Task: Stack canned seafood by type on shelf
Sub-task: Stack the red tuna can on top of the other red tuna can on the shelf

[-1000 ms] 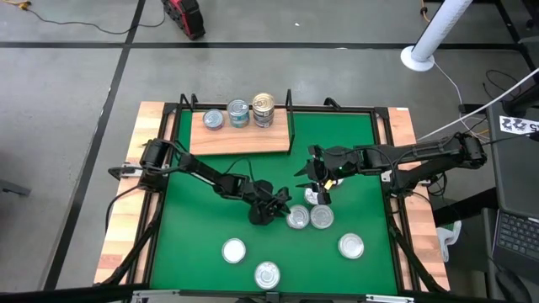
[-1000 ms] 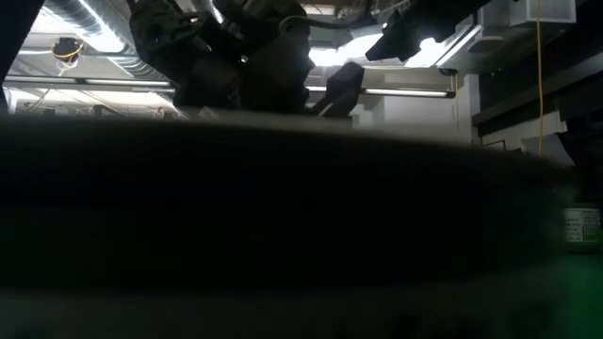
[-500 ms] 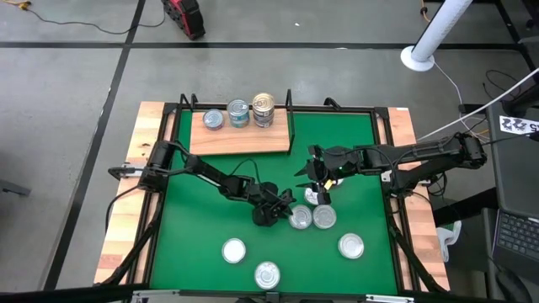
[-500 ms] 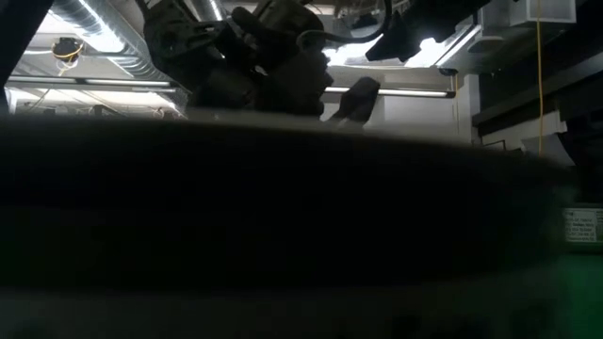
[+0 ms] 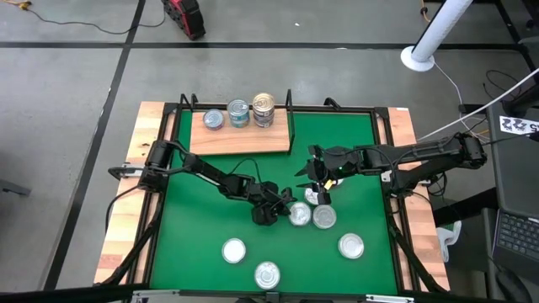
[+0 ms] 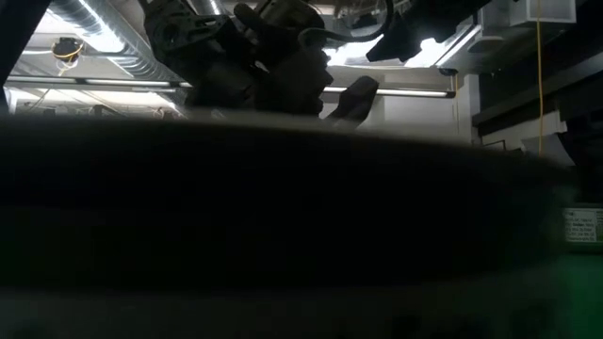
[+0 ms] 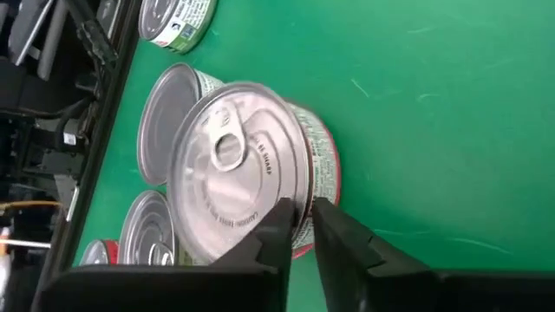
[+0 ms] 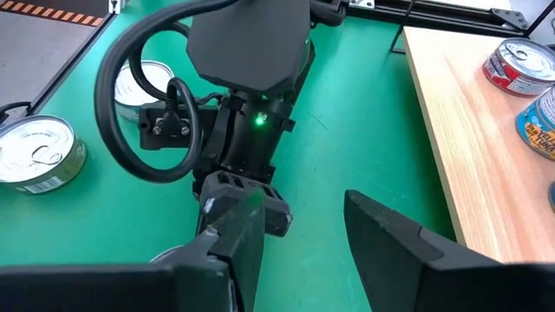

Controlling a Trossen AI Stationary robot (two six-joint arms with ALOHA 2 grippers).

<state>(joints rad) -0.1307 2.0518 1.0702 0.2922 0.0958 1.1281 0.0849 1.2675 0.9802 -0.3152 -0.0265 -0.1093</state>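
Red-labelled tin [image 7: 247, 169] in narrowed left end effector [image 7: 299, 218]

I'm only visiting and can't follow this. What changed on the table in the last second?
The left gripper slid toward the cluster of tins in the middle of the mat and pinched the rim of a red-labelled tin. The right gripper, the tins on the shelf and the other loose tins stayed put, but that tin and the one beside it were nudged slightly.
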